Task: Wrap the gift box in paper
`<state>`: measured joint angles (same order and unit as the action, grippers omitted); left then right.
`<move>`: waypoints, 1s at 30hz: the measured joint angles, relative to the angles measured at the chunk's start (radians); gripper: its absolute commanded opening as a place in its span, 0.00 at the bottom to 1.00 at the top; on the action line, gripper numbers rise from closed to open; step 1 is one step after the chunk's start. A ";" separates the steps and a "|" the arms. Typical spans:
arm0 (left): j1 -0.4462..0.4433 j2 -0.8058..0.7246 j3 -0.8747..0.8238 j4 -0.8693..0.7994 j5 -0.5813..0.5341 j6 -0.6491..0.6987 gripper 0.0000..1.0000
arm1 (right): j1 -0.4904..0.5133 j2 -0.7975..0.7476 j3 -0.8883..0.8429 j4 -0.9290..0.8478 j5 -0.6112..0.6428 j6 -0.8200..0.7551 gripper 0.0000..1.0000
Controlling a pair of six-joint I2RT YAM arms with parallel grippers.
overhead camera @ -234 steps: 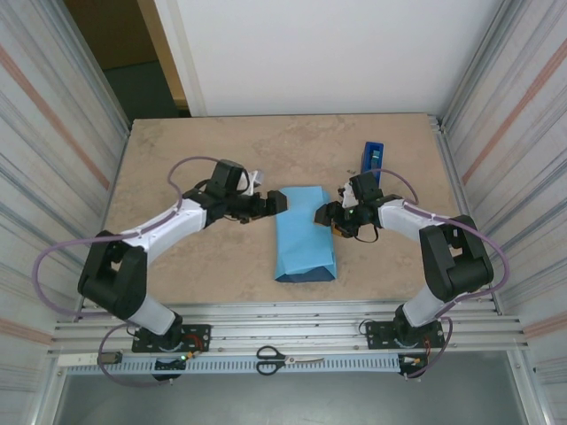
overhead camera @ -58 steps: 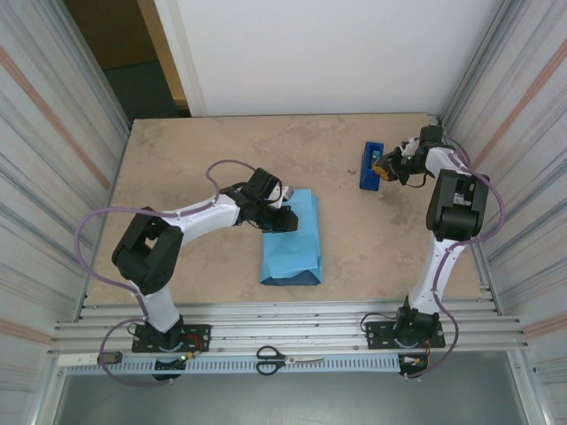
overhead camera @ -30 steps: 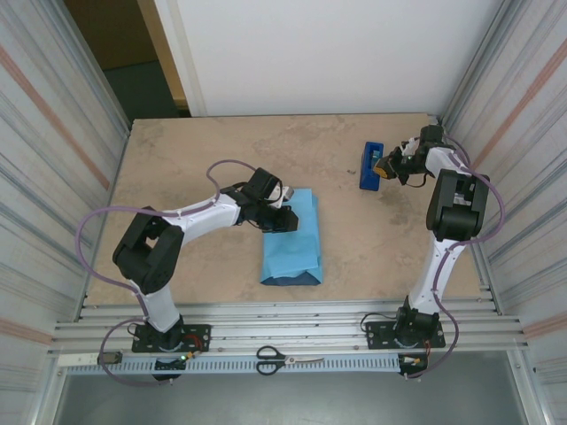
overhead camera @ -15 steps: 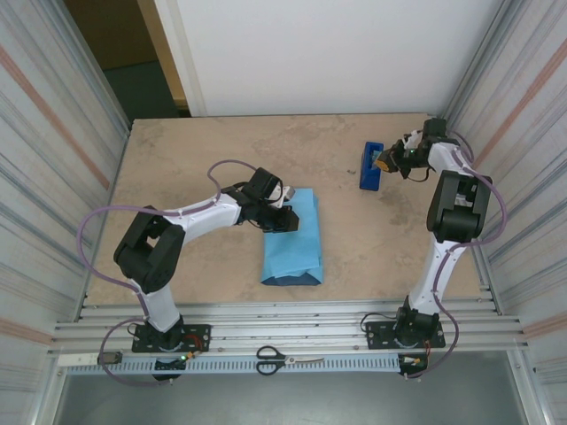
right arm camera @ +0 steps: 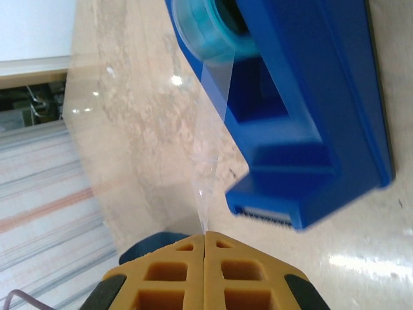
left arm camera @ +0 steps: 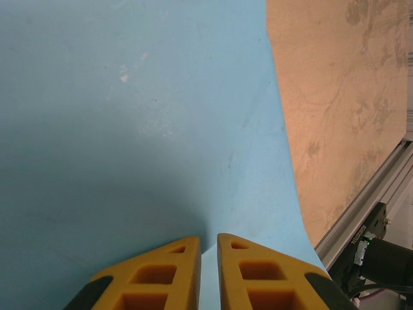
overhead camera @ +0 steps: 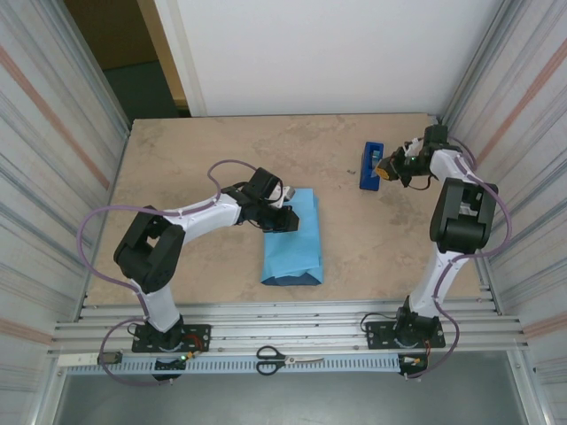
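Left arm (overhead camera: 177, 221) reaches in from the near-left corner across the table (overhead camera: 195, 150), forearm angled toward centre. Left gripper (overhead camera: 283, 219) sits on the far-left part of the paper (overhead camera: 292, 243). In the left wrist view its orange fingers (left arm camera: 171, 261) are drawn almost together, with a thin slit between them and the tips down against the light blue sheet. Whether any fold is nipped in that slit cannot be told. The paper lies at table centre, light blue face out, folded into a flat oblong packet. Its long axis runs near to far, with a darker folded flap at the near end. The gift box is hidden inside the wrap, so no marbled surface is on show. The packet's right edge curves down onto bare tabletop in the wrist view. Scissors (overhead camera: 288, 359) lie on the metal rail at the near edge, between the two arm bases and well apart from the packet. Further right, toward the far-right corner, the tape dispenser (overhead camera: 370, 165) stands on the table. Right arm (overhead camera: 456, 221) stands tall along the right wall and bends back toward it. Right gripper (overhead camera: 384, 168) is just beside the dispenser's right side. In the right wrist view the fingertips (right arm camera: 187, 248) are clenched flush together on a clear tape strip (right arm camera: 210, 116). The strip runs from the roll past the dispenser's serrated cutter down into the seam between them.
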<state>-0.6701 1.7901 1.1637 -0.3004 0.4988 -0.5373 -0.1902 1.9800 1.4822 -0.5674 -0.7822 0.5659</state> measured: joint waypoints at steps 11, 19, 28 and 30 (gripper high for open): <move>0.000 0.000 0.000 0.000 0.002 0.003 0.15 | 0.006 -0.111 -0.220 0.090 -0.003 0.031 0.00; 0.000 0.000 -0.001 0.000 0.001 0.003 0.14 | 0.013 -0.113 -0.277 0.148 0.005 0.036 0.00; 0.000 0.000 -0.001 0.000 0.001 0.003 0.14 | 0.025 -0.118 -0.326 0.220 0.056 0.034 0.00; 0.000 0.000 -0.001 0.000 0.001 0.003 0.14 | 0.029 -0.118 -0.336 0.240 0.075 0.029 0.00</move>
<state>-0.6701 1.7897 1.1629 -0.3000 0.4999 -0.5343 -0.1612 1.8622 1.1458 -0.3271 -0.7071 0.5953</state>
